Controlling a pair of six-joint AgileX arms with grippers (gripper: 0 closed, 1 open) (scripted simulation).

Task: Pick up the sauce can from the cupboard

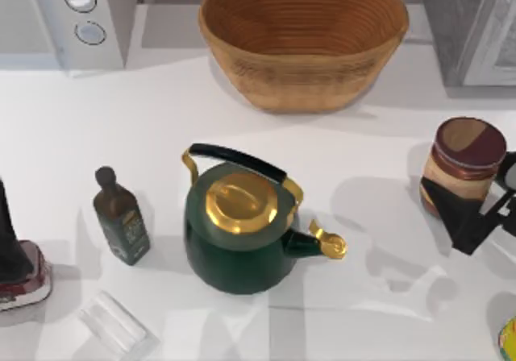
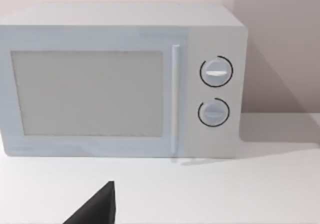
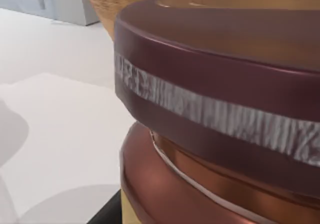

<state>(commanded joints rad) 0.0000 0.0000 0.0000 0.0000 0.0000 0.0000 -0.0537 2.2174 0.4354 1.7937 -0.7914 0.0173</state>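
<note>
Evidently my right gripper (image 1: 476, 216) pinches the sauce can (image 1: 463, 168) low on its body; it looks rigid, smooth, possibly slippery.

The white table (image 1: 161, 119) bears a basket (image 1: 303, 39) far centre, a microwave (image 1: 64, 18) far left, a green kettle (image 1: 242, 232) centre, and a dark bottle (image 1: 121, 218) to the kettle's left.

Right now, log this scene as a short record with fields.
sauce can: upright at the table's right side, lid close up in the right wrist view
right claw: around the can's lower body, one finger dark against it
left claw: parked at the left, facing the microwave
kettle: centre
bottle: left of kettle
basket: back of the table
</note>
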